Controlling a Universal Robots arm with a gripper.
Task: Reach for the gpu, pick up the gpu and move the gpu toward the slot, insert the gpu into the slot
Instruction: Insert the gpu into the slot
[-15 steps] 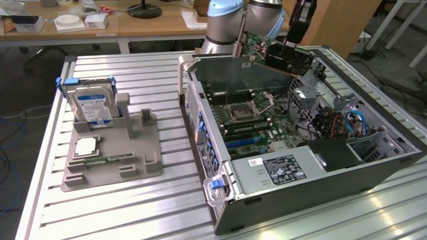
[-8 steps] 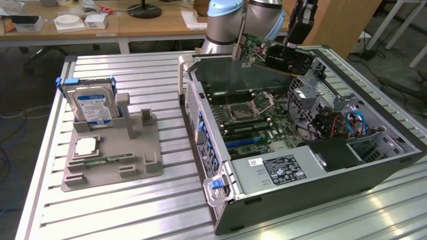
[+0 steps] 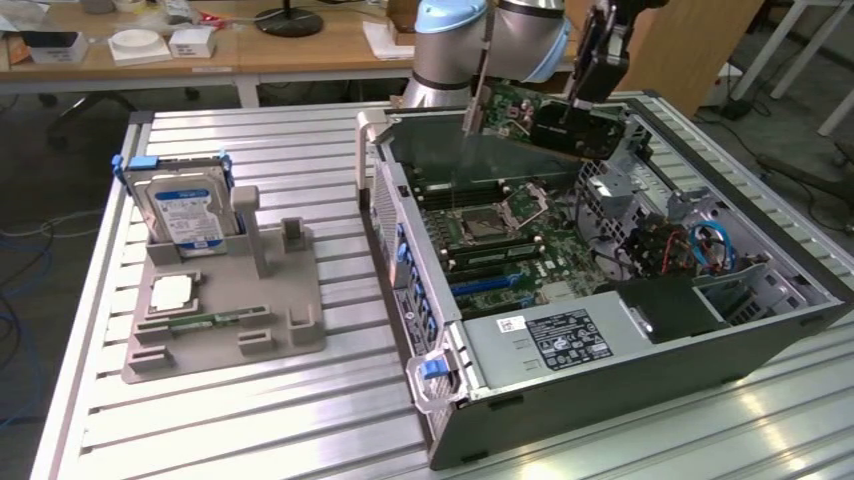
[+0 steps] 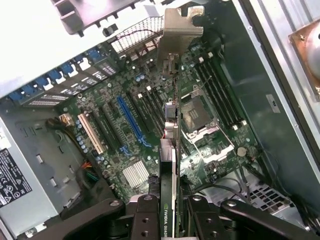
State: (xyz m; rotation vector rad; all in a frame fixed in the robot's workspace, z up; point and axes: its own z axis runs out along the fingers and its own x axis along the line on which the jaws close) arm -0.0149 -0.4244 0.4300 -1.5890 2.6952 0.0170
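Observation:
My gripper (image 3: 589,98) is shut on the gpu (image 3: 545,122), a green card with a black fan face, held on edge above the far side of the open computer case (image 3: 747,350). In the wrist view the gpu (image 4: 170,150) runs edge-on away from the gripper (image 4: 172,216), with its silver bracket (image 4: 178,35) at the far end. Below it lies the green motherboard (image 4: 150,165) with several long card slots side by side, a blue one (image 4: 131,121) among black ones. The card hangs clear above them, beside the blue slot (image 3: 489,284).
The square processor socket (image 3: 515,206) sits mid-board, and the power supply (image 3: 561,340) fills the case's near end. At the exterior view's left a grey holder (image 3: 227,320) carries a silver hard drive (image 3: 187,215) and a memory stick (image 3: 211,322). Cables (image 3: 694,245) crowd the case's right side.

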